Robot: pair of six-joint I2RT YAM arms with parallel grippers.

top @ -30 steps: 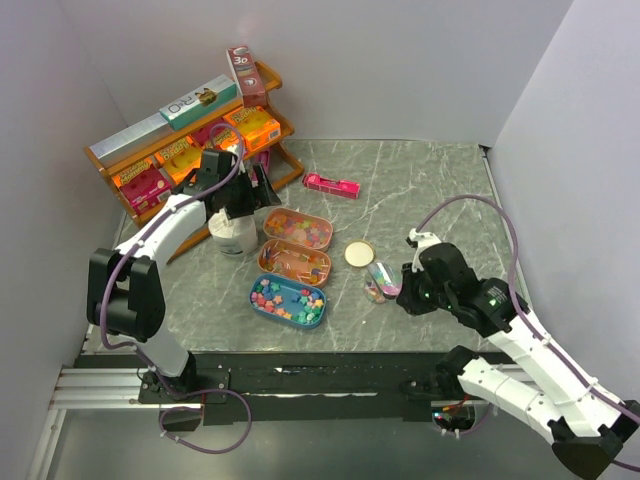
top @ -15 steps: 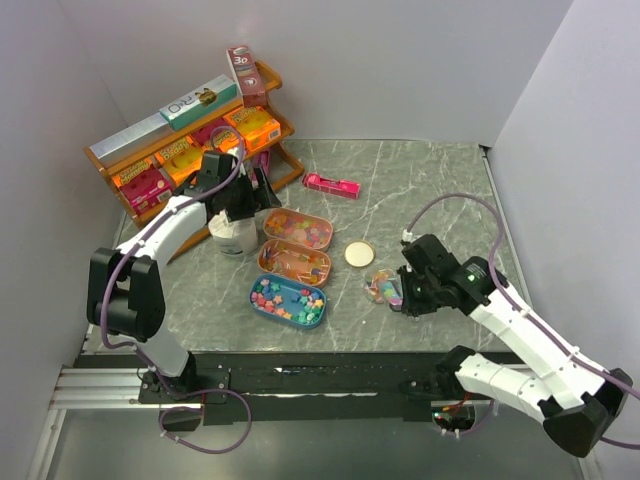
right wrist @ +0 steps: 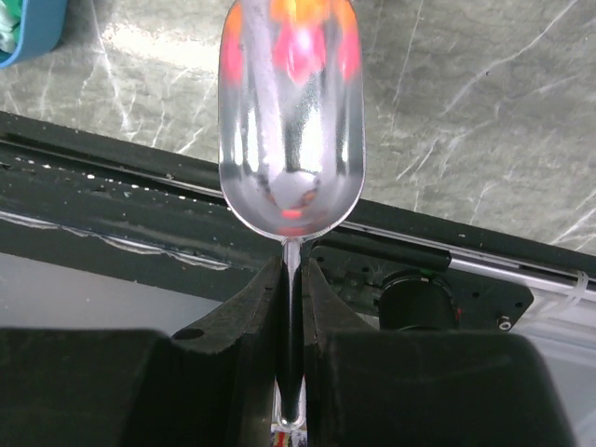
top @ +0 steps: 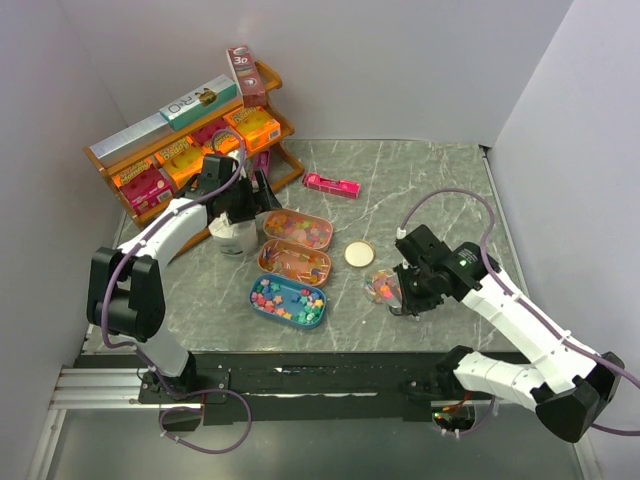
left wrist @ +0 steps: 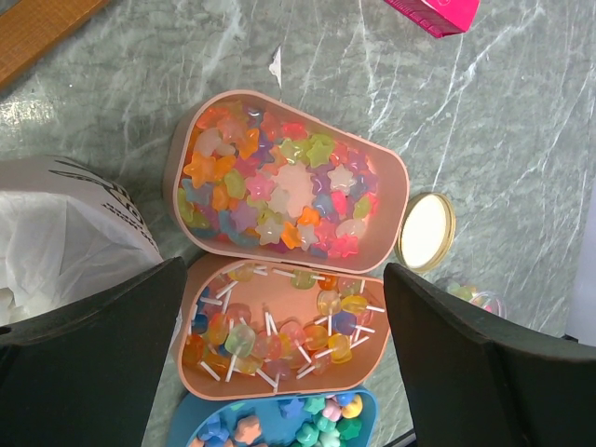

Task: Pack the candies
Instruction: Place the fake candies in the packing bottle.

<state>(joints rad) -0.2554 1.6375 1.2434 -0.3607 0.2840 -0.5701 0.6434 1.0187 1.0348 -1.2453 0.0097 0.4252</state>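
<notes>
My right gripper is shut on the thin handle of a shiny metal scoop, near the table's front edge. The scoop holds a few loose candies, pink and orange, at its far end. My right gripper pinches the handle between both fingers. My left gripper is open and empty, hovering over the pink tray of lollipops. My left gripper has one finger on each side of that tray. Next to it sit a pink tray of star candies and a blue tray.
A gold lid lies between the trays and the scoop. A white bag-lined container stands left of the trays. A wooden shelf with boxes fills the back left. A pink box lies at the back.
My right arm has swung and turned its wrist, shifting the scoop slightly nearer. The left arm has not moved.
</notes>
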